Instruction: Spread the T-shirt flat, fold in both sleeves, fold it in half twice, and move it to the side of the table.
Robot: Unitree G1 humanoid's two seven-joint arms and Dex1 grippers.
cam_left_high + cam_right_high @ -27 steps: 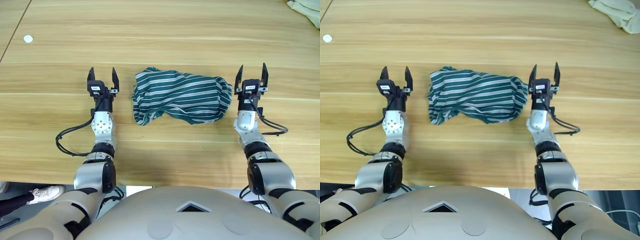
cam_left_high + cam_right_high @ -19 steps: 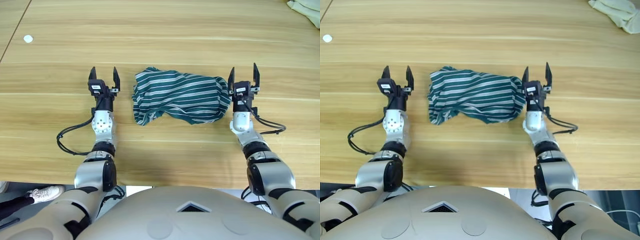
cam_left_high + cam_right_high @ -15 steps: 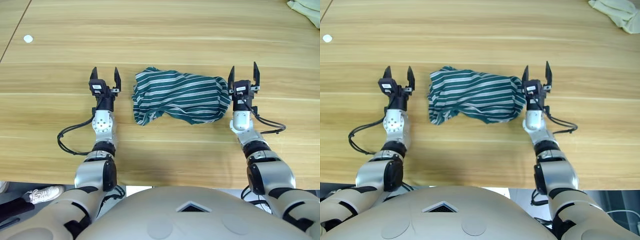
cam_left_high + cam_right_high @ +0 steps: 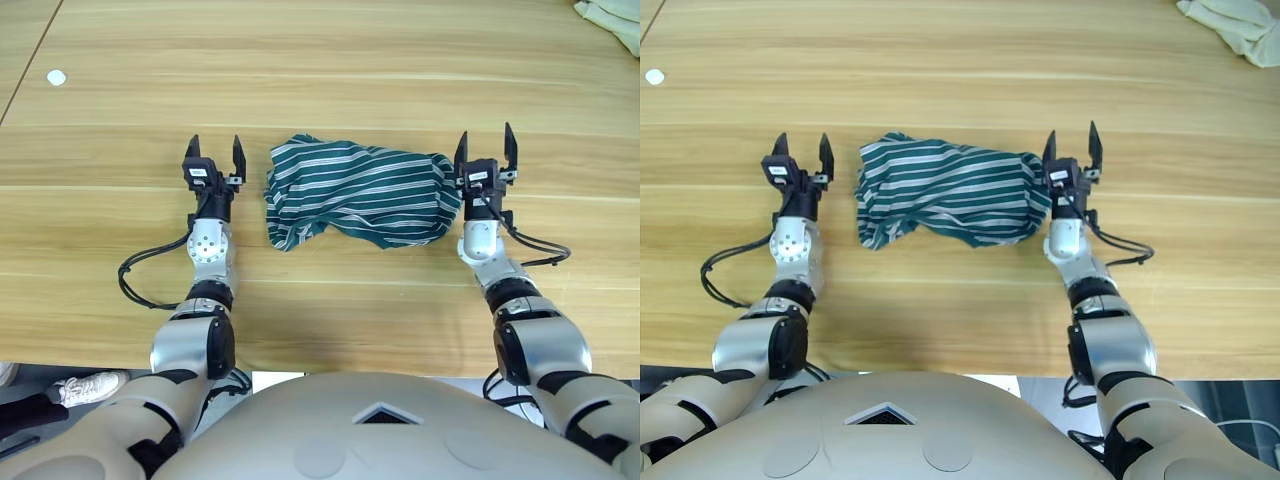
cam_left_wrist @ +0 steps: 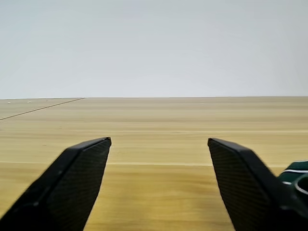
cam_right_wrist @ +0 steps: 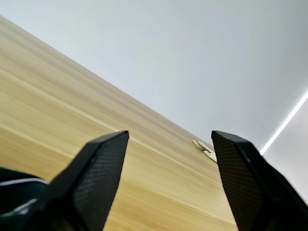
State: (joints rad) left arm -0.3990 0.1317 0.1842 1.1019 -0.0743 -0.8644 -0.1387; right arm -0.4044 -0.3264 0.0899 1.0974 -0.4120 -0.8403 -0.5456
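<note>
Across the middle of the frame, a bunched T-shirt (image 4: 360, 195) is flanked by the left gripper (image 4: 215, 143) and the right gripper (image 4: 485, 135)

At centre frame the green, white-striped T-shirt is seen crumpled in a heap (not spread flat) on the wooden table (image 4: 300, 60). The left gripper is held at centre left, near the shirt's left edge but apart from it, its fingers spread wide with nothing between them. The right gripper is set at centre right, just beside the shirt's right edge, its fingers likewise wide apart and empty; whether its inner finger touches the cloth cannot be told. A pale cloth (image 4: 610, 18) is seen in the upper right corner, a small white disc (image 4: 56, 77) at upper left
</note>
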